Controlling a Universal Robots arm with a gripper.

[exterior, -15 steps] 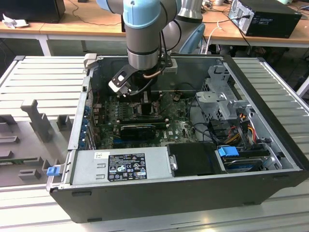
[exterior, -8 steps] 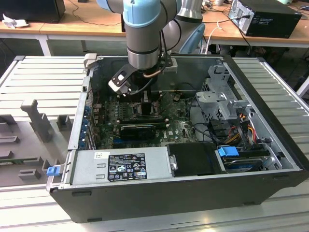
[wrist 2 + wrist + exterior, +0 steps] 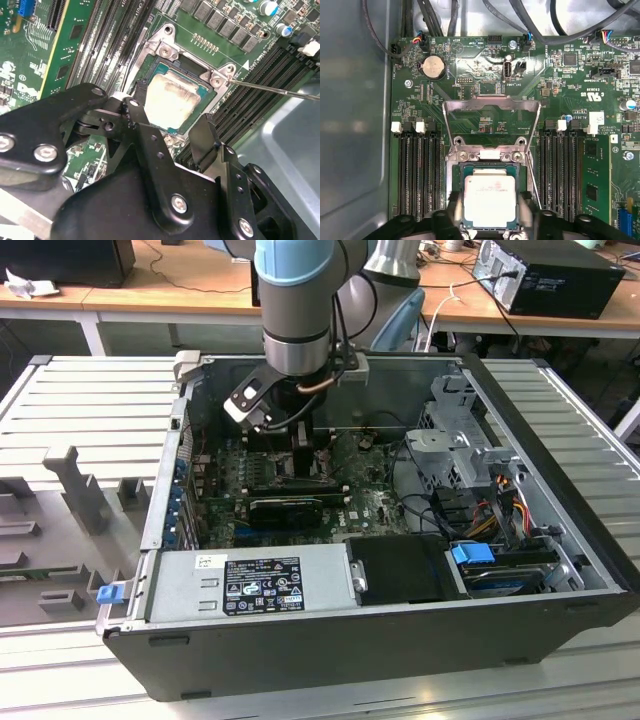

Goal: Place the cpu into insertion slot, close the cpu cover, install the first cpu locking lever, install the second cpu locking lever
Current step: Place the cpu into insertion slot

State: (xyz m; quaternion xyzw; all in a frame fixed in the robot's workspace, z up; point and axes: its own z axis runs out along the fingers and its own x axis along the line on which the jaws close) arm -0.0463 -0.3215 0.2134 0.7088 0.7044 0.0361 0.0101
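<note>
Status, socket as reference.

Exterior view, its left to right: worktop [image 3: 70,400], open case [image 3: 350,650], arm [image 3: 295,300] reaching down inside over the socket [image 3: 456,182], drive cage [image 3: 455,430] well away from it toward that view's right.

Step 1 looks all but done. The cpu [image 3: 490,197] lies flat in the socket. The claw [image 3: 490,210] is fully open, with its fingers [image 3: 455,207] clear of two opposite edges, so we read it as not gripping the chip.

Three steps left. The cpu cover [image 3: 491,104] stands hinged up beyond the socket, with nothing over the chip. We judge neither lever is latched.

View deltas:
- The first wrist view gives us the raised cover and the memory slots [image 3: 417,175] flanking the socket.
- The second wrist view gives us an oblique look at the open fingers.
- It also shows a thin lever rod [image 3: 275,89] running free from a socket corner.
</note>
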